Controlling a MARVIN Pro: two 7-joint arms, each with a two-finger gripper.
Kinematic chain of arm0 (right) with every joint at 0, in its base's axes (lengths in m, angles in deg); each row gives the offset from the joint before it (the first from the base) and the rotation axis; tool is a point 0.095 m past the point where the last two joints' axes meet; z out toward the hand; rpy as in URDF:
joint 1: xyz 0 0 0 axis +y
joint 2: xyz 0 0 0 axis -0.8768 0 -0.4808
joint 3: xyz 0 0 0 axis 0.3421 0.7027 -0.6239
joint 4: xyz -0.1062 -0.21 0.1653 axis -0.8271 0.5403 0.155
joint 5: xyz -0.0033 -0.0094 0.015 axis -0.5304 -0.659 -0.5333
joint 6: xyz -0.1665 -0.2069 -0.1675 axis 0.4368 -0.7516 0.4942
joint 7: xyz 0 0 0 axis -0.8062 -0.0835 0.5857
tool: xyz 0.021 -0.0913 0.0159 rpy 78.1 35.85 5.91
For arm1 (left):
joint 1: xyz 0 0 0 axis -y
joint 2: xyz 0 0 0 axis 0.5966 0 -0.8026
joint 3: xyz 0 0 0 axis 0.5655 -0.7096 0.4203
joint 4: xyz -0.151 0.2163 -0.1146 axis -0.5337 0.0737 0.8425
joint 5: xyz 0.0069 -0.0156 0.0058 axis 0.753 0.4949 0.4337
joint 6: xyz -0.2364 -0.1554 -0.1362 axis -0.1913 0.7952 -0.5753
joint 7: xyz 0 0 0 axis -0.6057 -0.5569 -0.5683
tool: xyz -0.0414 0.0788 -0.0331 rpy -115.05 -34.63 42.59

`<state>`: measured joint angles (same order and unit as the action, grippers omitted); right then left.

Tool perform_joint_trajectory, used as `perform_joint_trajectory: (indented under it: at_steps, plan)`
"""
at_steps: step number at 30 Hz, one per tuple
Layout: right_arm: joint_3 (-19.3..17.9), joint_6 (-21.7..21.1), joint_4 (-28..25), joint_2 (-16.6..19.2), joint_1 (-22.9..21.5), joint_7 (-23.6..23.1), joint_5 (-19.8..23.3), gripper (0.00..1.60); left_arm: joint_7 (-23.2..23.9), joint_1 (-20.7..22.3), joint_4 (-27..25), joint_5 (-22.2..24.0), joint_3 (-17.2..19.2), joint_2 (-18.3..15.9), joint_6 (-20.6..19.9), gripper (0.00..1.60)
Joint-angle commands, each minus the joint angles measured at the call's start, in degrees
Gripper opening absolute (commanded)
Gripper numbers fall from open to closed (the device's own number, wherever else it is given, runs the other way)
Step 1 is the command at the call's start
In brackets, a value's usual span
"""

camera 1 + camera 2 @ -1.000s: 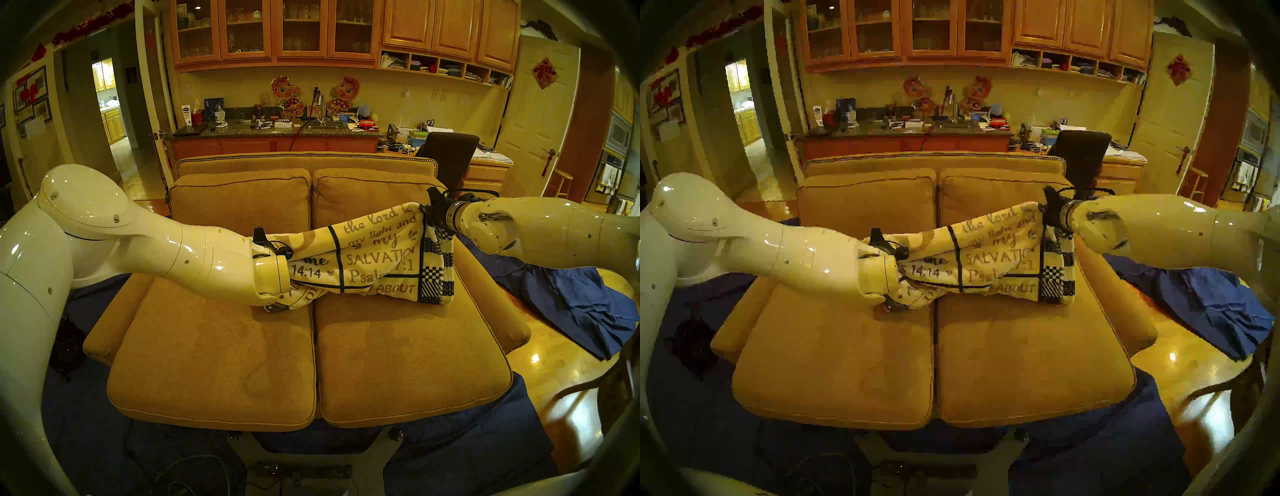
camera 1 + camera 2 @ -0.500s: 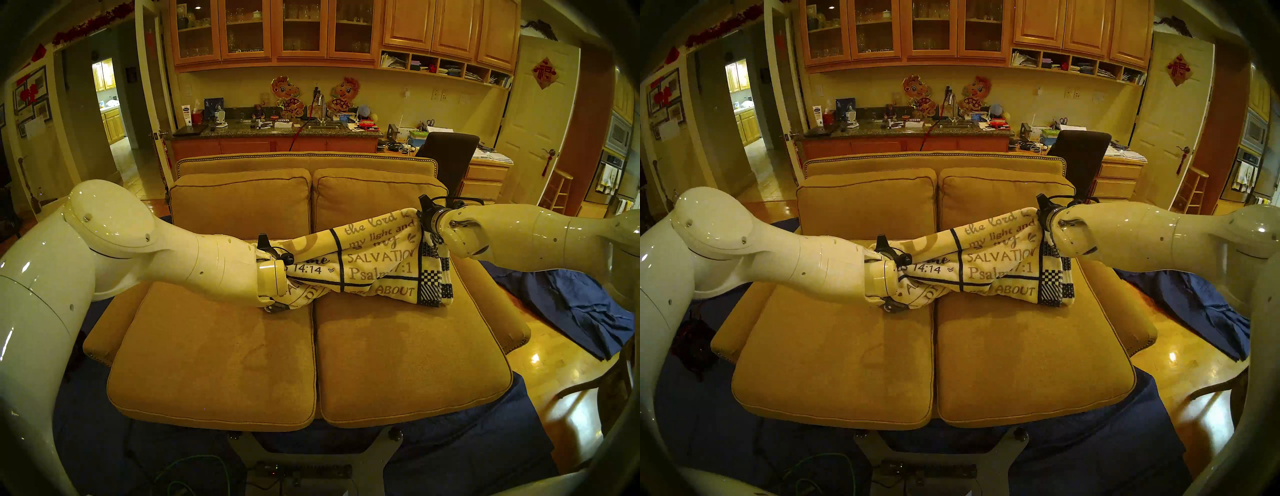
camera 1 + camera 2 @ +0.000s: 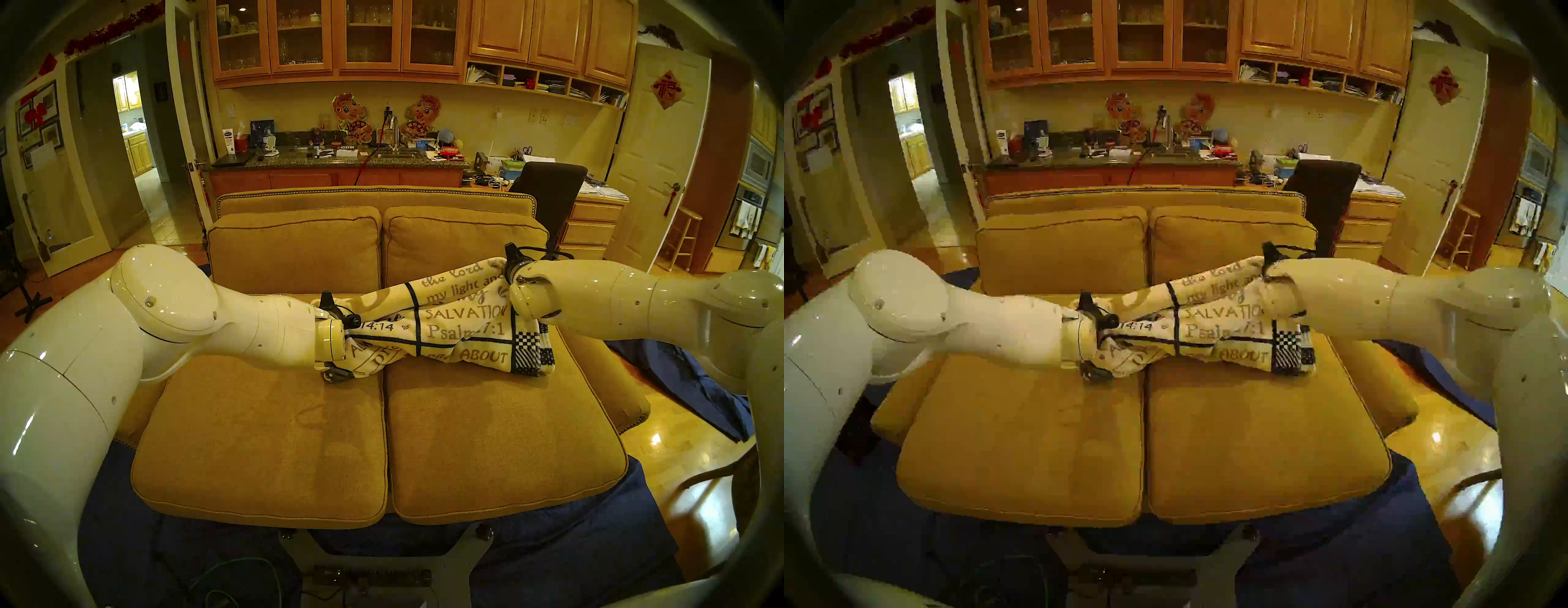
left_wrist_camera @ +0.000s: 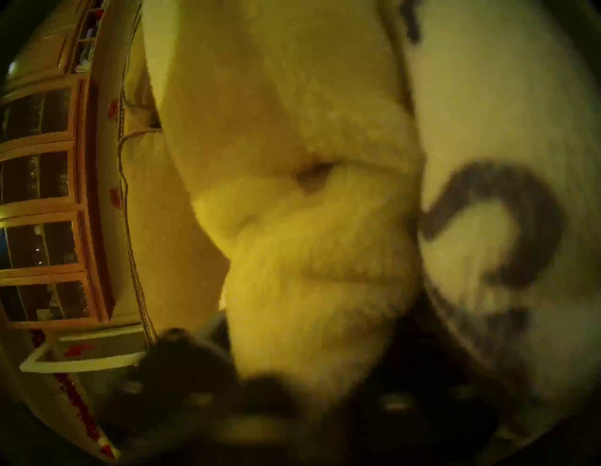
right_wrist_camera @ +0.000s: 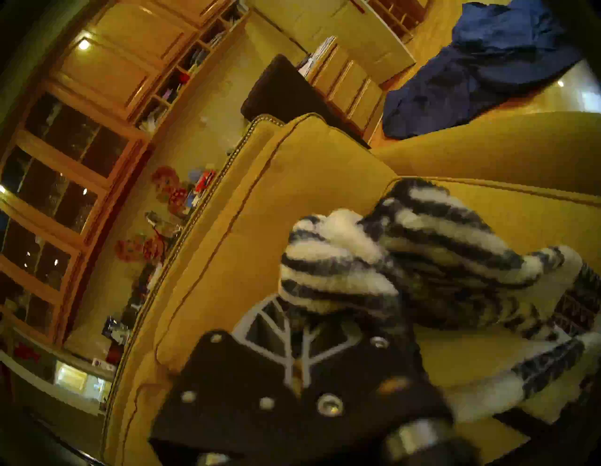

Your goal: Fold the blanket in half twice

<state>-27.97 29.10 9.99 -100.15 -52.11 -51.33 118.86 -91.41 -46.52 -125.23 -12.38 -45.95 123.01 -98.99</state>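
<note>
The blanket (image 3: 458, 327) hangs bunched in a band above the sofa's (image 3: 263, 446) seat cushions, its lower folds touching them near the middle seam. The right gripper (image 5: 325, 312) pinches its striped corner at two o'clock; the left gripper (image 4: 292, 367) at nine o'clock is buried in fleece that fills its wrist view, its jaws slightly open around the cloth. Both forearms reach in to the blanket's ends. A dark blue cloth (image 3: 704, 390) lies on the floor at three o'clock; a dark chair (image 3: 551, 191) stands behind the backrest.
</note>
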Motion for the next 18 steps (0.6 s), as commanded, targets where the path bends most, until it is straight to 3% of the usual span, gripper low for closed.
perform_joint_trajectory:
  at_steps: [1,2,3,6,7,9,13,18]
  plan:
    - [-5.6,4.2,4.1,-3.3,1.9,-0.6,-0.2,0.21,3.9,0.7,5.8,-1.9,-0.4,2.9,3.5,1.60]
    - [-6.4,4.2,4.4,-3.4,2.0,-0.1,-0.2,0.33,4.9,0.1,7.8,-2.1,-0.5,3.5,4.1,1.60]
    - [-7.7,4.2,5.3,-3.6,2.1,0.2,-0.2,0.64,5.8,0.0,9.9,-2.3,-0.6,4.0,4.5,1.60]
    - [-8.6,3.2,5.6,-3.5,1.8,1.3,-0.2,0.75,5.9,0.4,10.4,-2.4,-0.7,3.9,4.5,1.60]
    - [-8.5,2.8,5.6,-3.3,1.4,1.2,-0.2,0.89,6.2,0.7,10.3,-2.3,-0.6,3.7,4.7,1.60]
    - [-8.6,2.0,4.6,-2.4,0.5,2.1,-0.2,1.33,6.0,1.3,10.0,-2.6,-0.8,3.6,4.3,1.60]
    - [-7.8,-0.4,2.6,-0.5,-2.0,4.7,-0.2,1.53,5.5,3.3,7.5,-2.6,-0.5,2.5,4.0,1.60]
    - [-7.4,-2.7,-1.5,2.5,-4.1,7.7,-0.2,1.60,5.6,5.5,4.4,-2.5,-0.1,1.0,3.7,1.60]
